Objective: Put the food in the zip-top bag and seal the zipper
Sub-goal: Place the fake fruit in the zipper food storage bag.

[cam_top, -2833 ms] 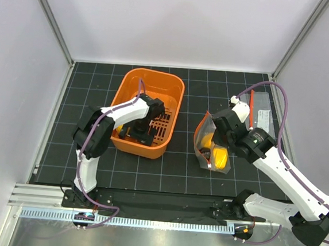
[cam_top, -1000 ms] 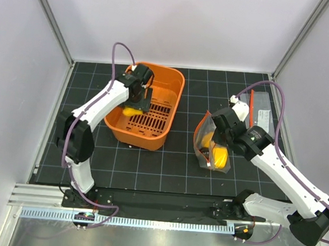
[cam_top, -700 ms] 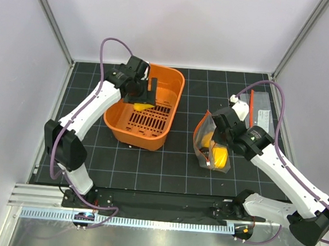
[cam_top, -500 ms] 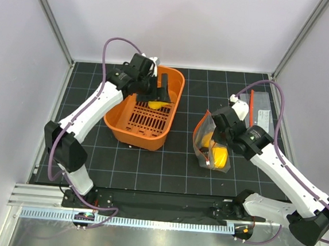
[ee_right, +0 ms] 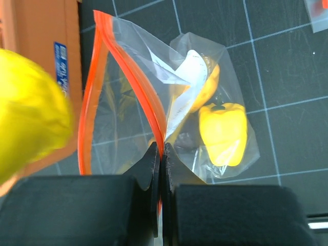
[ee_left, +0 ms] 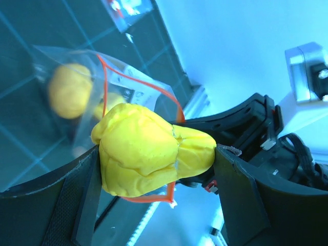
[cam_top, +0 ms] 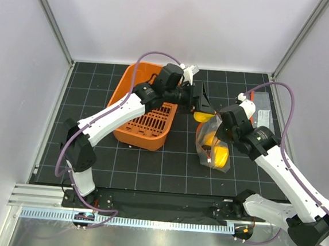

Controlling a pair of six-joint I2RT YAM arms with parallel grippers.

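Over by the bag's mouth, you get little from the top view: the left gripper (cam_top: 203, 105) shows as black fingers with only a sliver of yellow between them. Your left wrist view settles it, with the jaws set wide and clamped on a lumpy yellow food piece (ee_left: 154, 154), just in front of the open zip-top bag (ee_left: 82, 59); the pieces inside are blurred there. The right gripper (ee_right: 160, 152) has its fingers pressed together on the zipper (ee_right: 123, 64), pinching one side of the red-orange strip, and the mouth gapes on the side of the orange basket (cam_top: 148, 142). Only the right wrist view shows you the contents clearly: a yellow pepper (ee_right: 223, 134), a yellow-orange piece half behind a white slip (ee_right: 187, 92), and a dark shape beside them too dim to name. The held piece is a yellow blur at that view's left edge, cut off. A labelled pouch (cam_top: 262, 111) lies on the mat (cam_top: 166, 163) at the far right, apart from the bag.
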